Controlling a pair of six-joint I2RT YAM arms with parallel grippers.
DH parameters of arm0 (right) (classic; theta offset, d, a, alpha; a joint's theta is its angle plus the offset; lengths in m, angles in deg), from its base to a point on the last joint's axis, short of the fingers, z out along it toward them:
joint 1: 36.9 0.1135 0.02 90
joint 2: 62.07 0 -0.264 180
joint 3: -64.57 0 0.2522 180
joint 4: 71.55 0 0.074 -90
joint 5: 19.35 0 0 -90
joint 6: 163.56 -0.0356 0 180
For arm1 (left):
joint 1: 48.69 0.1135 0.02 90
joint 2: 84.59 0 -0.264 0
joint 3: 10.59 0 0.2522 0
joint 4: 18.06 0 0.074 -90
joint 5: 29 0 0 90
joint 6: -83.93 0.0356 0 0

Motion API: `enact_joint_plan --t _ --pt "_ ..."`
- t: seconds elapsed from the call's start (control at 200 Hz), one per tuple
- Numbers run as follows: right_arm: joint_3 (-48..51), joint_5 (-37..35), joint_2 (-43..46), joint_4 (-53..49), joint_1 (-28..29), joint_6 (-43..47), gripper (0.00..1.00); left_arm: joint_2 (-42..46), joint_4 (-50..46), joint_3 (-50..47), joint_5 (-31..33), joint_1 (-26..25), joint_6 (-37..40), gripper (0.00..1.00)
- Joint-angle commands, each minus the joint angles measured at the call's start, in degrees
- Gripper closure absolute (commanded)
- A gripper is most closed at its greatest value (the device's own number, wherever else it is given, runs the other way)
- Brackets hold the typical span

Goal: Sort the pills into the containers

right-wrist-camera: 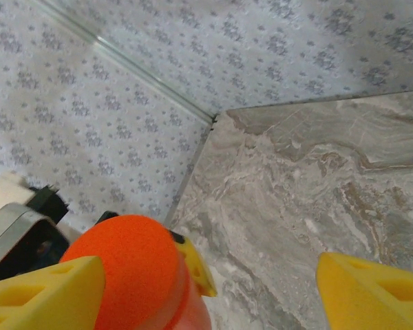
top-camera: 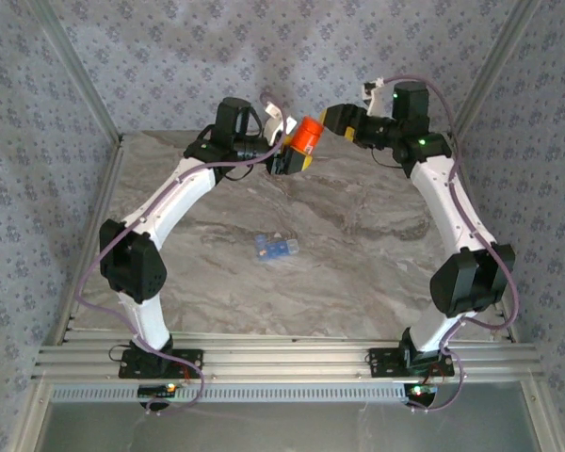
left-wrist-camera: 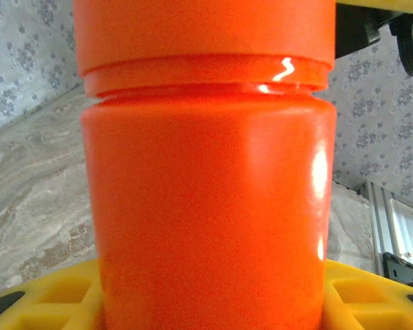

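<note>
My left gripper [top-camera: 290, 158] is shut on the orange bottle [top-camera: 306, 135], held up above the back of the table. In the left wrist view the bottle's body [left-wrist-camera: 206, 206] rises between the yellow fingers [left-wrist-camera: 41, 302], with its cap [left-wrist-camera: 206, 34] on top. My right gripper [right-wrist-camera: 206, 302] stands open just right of the bottle [top-camera: 334, 121]. The red-orange cap [right-wrist-camera: 124, 265] lies inside its span, against its left finger [right-wrist-camera: 41, 295] and far from the right one. The pale blue container [top-camera: 275, 247] lies on the table's middle. The pills are hidden.
The grey marbled table [top-camera: 358, 282] is walled at the back and sides by patterned panels [top-camera: 169, 56]. A metal rail [top-camera: 282, 363] runs along the near edge, by the arm bases.
</note>
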Motion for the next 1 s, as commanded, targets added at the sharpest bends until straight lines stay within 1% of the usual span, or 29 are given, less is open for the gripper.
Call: enact_joint_plan --t 0.0,0.245,0.41,0.52,0.61,0.655,0.74,0.795,0.86,0.93,0.995 --pt "-2.18 2.78 0.08 -0.04 1.34 3.64 0.18 -0.37 -1.41 1.52 -2.86 -0.34 0.93 1.00" --pt "-2.44 3.40 -1.09 0.03 2.24 2.94 0.19 -0.46 -1.62 1.73 -2.98 -0.64 0.98 1.00" --pt "-2.94 4.13 -1.80 0.41 2.33 2.44 0.22 -0.90 -2.10 2.72 -2.94 -0.97 0.96 1.00" --pt "-3.13 4.62 -2.06 0.37 2.33 1.93 0.30 -1.16 -2.30 3.21 -2.87 -1.03 1.00 1.00" --pt "-2.94 4.94 -2.16 0.25 2.20 1.54 0.43 -1.16 -2.17 3.36 -2.51 -1.13 0.98 1.00" --pt "-2.82 4.97 -2.15 0.18 2.25 1.14 0.47 -1.25 -2.09 3.43 -2.33 -1.13 1.00 1.00" --pt "-2.30 4.11 -2.06 -0.41 2.42 -0.18 0.50 -1.28 -1.99 3.75 -1.47 -1.26 1.00 1.00" --pt "-1.82 2.39 -1.72 -1.10 3.07 -1.52 0.51 -1.16 -1.76 3.83 0.57 -1.60 1.10 1.00" --pt "-0.94 -2.35 -1.08 -3.03 4.13 -3.45 0.52 -0.83 -0.92 3.45 4.82 -2.32 2.13 1.00" --pt "0.37 -7.80 -0.09 -4.26 5.75 -8.95 0.52 0.35 0.48 2.14 12.14 -4.13 5.31 1.00" --pt "1.41 -14.94 1.03 -5.64 7.81 -13.32 0.51 1.71 3.35 -0.04 20.46 -6.52 8.58 1.00"
